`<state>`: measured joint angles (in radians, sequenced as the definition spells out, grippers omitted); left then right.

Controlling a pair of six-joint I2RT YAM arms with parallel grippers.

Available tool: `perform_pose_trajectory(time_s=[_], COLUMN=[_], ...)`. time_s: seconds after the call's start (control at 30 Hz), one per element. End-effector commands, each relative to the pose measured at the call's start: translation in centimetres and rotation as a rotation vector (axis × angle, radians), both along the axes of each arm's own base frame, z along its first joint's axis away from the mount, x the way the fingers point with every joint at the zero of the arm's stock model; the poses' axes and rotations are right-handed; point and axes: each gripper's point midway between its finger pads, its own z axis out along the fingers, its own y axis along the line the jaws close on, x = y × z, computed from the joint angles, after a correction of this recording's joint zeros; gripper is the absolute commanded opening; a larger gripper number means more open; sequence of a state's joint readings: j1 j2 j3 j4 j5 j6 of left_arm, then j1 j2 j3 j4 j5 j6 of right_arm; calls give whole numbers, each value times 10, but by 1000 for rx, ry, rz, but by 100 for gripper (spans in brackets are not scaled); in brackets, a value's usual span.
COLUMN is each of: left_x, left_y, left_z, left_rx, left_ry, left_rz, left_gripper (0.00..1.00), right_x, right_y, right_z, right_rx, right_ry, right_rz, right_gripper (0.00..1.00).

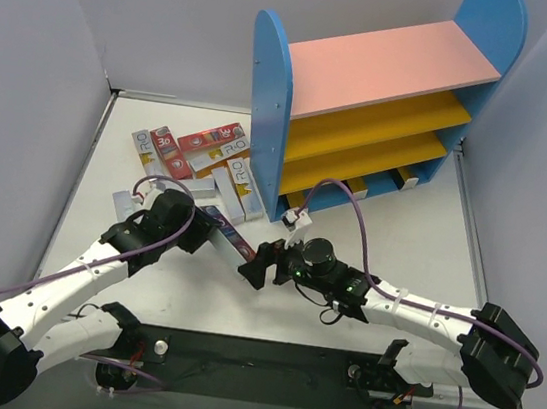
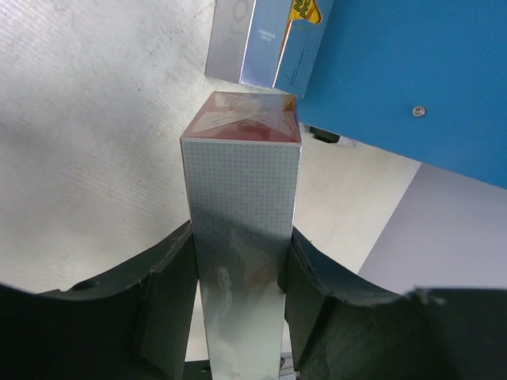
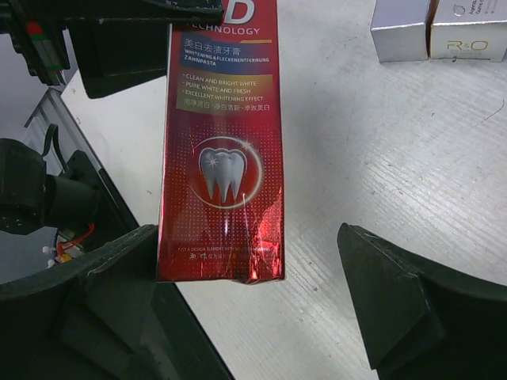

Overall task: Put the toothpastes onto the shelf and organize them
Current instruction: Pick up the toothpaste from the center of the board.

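My left gripper (image 1: pixel 197 231) is shut on a red toothpaste box (image 1: pixel 232 238), which it holds off the table with the free end pointing right. In the left wrist view the box (image 2: pixel 242 229) shows its silvery side and is pinched between both fingers of the gripper (image 2: pixel 238 305). My right gripper (image 1: pixel 258 263) stands open around that free end. In the right wrist view the box (image 3: pixel 222 150) hangs close to the left finger (image 3: pixel 119 269) of the gripper (image 3: pixel 245 257), with a wide gap to the other. More toothpastes (image 1: pixel 194 154) lie heaped left of the shelf (image 1: pixel 368 96).
A few boxes (image 1: pixel 356 187) lie on the shelf's bottom level. Silver boxes (image 3: pixel 400 28) rest on the table beyond the right gripper. The shelf's blue side panel (image 2: pixel 396 71) stands just ahead of the left gripper, with a silver box (image 2: pixel 261 39) beside it. Walls close in the table.
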<state>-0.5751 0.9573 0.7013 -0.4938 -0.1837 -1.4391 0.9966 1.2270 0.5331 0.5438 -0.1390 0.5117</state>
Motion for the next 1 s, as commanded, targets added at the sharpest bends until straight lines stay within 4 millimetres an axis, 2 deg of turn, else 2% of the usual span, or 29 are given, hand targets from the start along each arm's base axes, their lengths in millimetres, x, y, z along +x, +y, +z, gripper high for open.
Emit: perform_pose_trajectory(time_s=[0.0,0.17,0.37,0.47,0.57,0.63,0.8,0.97], left_x=[12,13,14,14,16,16,19,22], left_y=[-18,-23,-27,-28,-27,-25,-22,-14], left_z=[38,42,43,45,48,49,56,64], left_rx=[-130,-166,-197,-207,-211,-203,-196,-141], left_ry=[-116,-138,-145,-155,-178,-190,-240,-300], left_rz=[-8,-12,-14,-13,-9,-7,-5,-1], left_gripper=[42,42,42,43,48,58,85,97], right_x=[13,12,11,10,10,8,4,-1], right_y=[16,21,22,18,14,11,3,-12], right_z=[33,32,35,37,41,43,54,57], right_rx=[100,107,114,109,101,89,66,10], right_ry=[-65,-63,-72,-80,-96,-106,-141,-163], right_rz=[-27,-9,-1,0,-1,4,21,33], right_gripper=[94,89,76,59,46,39,32,29])
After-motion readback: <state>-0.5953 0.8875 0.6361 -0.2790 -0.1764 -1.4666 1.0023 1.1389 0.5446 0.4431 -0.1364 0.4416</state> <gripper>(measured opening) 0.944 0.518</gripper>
